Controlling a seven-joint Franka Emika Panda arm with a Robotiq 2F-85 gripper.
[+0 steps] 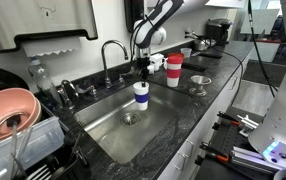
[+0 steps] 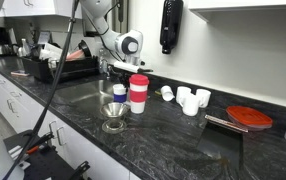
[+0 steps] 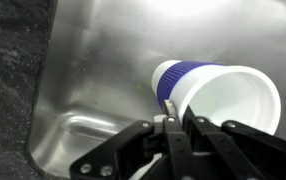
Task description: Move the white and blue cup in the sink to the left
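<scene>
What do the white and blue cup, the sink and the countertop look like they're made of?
The white and blue cup: likely plastic, perhaps ceramic; smooth, thin white rim. The sink: brushed stainless steel, soft grey reflections. The countertop: polished dark stone or imitation, speckled.

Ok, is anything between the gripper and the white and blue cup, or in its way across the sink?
Nothing visible. The gripper sits right at the rim of the white and blue cup, with nothing between them. The sink floor beside the cup is bare steel, and only the drain lies there.
</scene>
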